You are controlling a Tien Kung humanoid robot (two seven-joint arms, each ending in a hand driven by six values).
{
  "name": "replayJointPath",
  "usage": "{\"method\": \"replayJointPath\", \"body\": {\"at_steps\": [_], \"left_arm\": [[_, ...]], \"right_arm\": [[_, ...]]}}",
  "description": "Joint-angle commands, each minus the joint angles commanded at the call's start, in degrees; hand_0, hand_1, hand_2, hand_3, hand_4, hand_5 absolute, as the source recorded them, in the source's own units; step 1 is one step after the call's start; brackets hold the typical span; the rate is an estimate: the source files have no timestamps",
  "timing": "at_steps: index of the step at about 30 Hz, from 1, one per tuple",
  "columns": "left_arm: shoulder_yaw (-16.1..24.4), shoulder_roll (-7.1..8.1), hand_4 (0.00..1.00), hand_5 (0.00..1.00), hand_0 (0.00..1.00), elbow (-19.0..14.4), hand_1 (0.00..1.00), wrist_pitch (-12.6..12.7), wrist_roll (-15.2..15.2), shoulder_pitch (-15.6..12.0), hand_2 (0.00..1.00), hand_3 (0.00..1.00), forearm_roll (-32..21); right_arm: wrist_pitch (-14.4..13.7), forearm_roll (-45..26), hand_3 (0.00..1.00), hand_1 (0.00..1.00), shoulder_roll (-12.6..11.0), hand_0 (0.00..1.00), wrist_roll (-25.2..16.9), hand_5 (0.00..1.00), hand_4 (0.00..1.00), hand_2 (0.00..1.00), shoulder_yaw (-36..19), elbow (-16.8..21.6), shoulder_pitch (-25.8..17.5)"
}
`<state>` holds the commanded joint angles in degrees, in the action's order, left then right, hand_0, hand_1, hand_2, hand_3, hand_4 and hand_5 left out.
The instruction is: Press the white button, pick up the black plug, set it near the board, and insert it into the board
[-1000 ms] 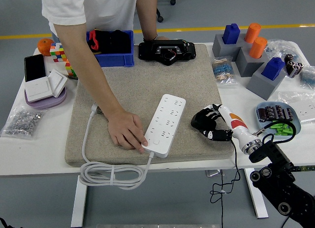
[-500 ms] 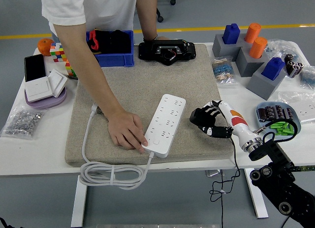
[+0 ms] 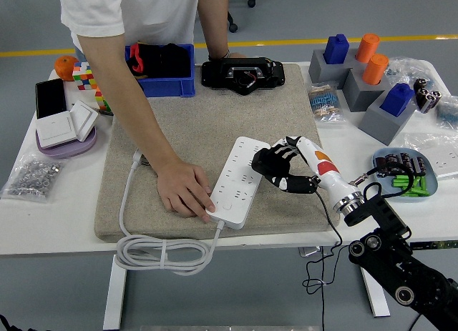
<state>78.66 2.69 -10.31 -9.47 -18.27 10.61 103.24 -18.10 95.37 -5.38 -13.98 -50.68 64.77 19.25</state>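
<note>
A white power strip (image 3: 240, 179) lies on the grey mat (image 3: 200, 124), its cable coiled off the table's front edge. A person's hand (image 3: 183, 191) rests on the mat and holds the strip's near left corner by its white button (image 3: 225, 203). My right hand (image 3: 276, 168) is curled around the black plug (image 3: 266, 161) and holds it at the strip's right edge, near the far sockets. The plug's black cable (image 3: 330, 227) hangs over the table edge. My left hand is out of view.
A blue bin (image 3: 163, 68) and a black device (image 3: 242, 74) stand at the back of the mat. Grey blocks with blue and orange pegs (image 3: 365, 77) are at the back right. A plate of green parts (image 3: 409, 178) lies right. Switches (image 3: 66, 124) and bagged screws (image 3: 28, 176) lie left.
My right hand has moved left with the black plug, from the mat's right part up to the power strip's right edge. The person's hand has stayed on the strip.
</note>
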Motion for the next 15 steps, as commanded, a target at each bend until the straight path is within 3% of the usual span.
{"method": "replayJointPath", "body": {"at_steps": [15], "left_arm": [[0.2, 0.37, 0.562, 0.202, 0.690, 0.0, 0.636, -0.4, -0.2, -0.1, 0.613, 0.640, 1.1]], "right_arm": [[-0.5, -1.5, 0.499, 0.361, 2.3, 0.451, -1.5, 0.002, 0.791, 0.378, 3.8, -4.8, 3.4]]}}
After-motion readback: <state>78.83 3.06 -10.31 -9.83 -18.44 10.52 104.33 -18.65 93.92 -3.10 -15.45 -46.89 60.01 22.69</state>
